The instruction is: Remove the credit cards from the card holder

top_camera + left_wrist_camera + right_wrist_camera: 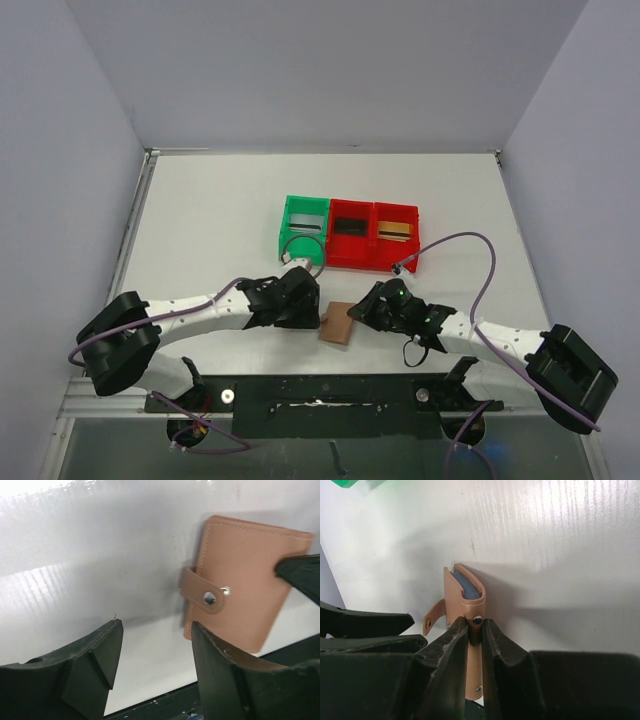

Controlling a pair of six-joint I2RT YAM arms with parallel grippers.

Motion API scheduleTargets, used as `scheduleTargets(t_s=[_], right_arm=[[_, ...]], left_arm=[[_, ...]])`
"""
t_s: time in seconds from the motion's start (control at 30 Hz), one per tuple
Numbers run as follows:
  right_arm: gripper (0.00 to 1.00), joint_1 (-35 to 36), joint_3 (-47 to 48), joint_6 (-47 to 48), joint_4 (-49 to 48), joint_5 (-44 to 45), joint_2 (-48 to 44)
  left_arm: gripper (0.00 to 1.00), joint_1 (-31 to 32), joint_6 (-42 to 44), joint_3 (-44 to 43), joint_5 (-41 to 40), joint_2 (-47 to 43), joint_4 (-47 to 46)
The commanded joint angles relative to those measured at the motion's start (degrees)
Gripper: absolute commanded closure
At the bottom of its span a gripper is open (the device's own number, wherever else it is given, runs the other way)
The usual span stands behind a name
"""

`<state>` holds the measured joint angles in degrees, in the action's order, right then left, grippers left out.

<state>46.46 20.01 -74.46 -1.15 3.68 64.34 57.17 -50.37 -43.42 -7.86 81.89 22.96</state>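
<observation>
From above, the card holder (pixel 338 325) sits near the table's (pixel 200 220) near edge, between my left gripper (pixel 310 305) and my right gripper (pixel 364 313); a dark card (pixel 350 226) and a gold card (pixel 397 231) lie in the red bins (pixel 372 262) beyond. Left wrist: my left fingers (pixel 100 650) stand apart, gripping nothing; the holder lies just beside them. Right wrist: my right fingers (pixel 450 650) pinch the holder on edge; its blue lining (pixel 467 587) shows.
</observation>
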Motion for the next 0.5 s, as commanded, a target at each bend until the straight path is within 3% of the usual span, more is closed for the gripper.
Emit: scheduleTargets(t_s=[0.0, 0.37, 0.47], right_arm=[[0.85, -0.3, 1.3, 1.3, -1.1, 0.4, 1.3], [0.85, -1.1, 0.9, 1.5, -1.2, -0.6, 1.3], [0.85, -1.2, 0.5, 1.3, -1.4, -0.6, 0.9]], left_arm=[[0.43, -0.2, -1.1, -2.3, 1.5, -2.2, -7.4], [0.43, -0.1, 0.5, -6.2, 0.5, 5.7, -7.1], [0.53, -0.1, 0.5, -6.6, -1.7, 6.2, -4.3]])
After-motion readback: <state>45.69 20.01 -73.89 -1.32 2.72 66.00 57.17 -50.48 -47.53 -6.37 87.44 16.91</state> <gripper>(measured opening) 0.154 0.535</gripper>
